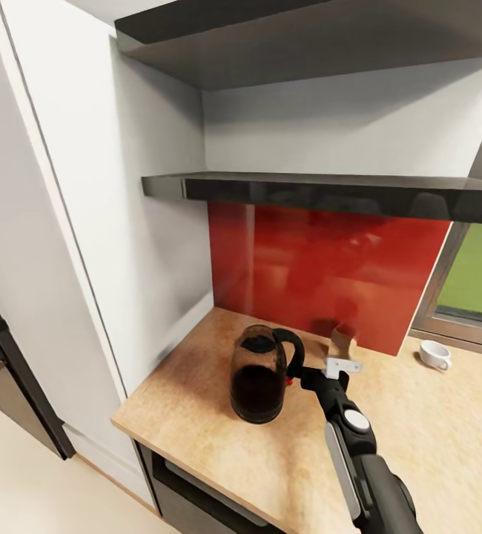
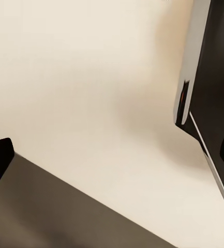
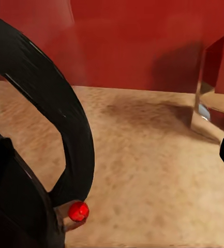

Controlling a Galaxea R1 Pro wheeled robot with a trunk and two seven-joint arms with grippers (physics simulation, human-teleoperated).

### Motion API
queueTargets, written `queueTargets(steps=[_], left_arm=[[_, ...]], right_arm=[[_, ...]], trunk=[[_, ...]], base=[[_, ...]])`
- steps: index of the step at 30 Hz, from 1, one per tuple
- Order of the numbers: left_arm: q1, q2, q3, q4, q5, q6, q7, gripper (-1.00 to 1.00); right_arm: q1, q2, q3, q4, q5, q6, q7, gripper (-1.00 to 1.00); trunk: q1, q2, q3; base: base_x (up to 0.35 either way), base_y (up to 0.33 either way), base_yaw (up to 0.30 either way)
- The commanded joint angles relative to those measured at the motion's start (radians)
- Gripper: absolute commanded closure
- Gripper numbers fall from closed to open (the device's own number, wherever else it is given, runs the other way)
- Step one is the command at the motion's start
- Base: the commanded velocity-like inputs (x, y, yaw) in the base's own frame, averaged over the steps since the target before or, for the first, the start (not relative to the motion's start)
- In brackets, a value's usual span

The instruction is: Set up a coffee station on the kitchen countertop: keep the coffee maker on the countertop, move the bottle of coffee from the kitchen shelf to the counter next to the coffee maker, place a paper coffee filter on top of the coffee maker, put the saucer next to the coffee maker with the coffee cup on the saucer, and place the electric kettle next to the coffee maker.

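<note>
Head view: the electric kettle [image 1: 259, 374] stands upright on the bench [image 1: 419, 437] near the red wall panel [image 1: 330, 274], and the coffee cup [image 1: 435, 354] sits well apart by the window. Just beside the kettle's black handle [image 3: 65, 129] is the right claw [image 1: 342, 366]; whether it's wide or narrow, I cannot tell.

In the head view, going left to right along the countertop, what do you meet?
Electric kettle → right gripper, beside the kettle's black handle → coffee cup by the window, all on the kitchen countertop.
</note>
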Motion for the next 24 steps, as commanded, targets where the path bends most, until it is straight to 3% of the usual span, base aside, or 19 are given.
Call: queueTargets(steps=[1,24], left_arm=[[0.0,0.0,-0.004,-0.002,0.007,-0.001,0.002,-1.0],[0.0,-0.001,-0.004,-0.003,0.007,-0.005,0.002,-1.0]], right_arm=[[-0.001,0.001,0.0,0.005,-0.002,0.006,-0.003,-1.0],[-0.001,0.0,-0.001,0.015,-0.003,0.006,-0.003,-1.0]], trunk=[[0.001,-0.002,-0.002],[0.001,-0.002,-0.002]], base=[[0.055,0.0,0.0],[0.022,0.017,0.0]])
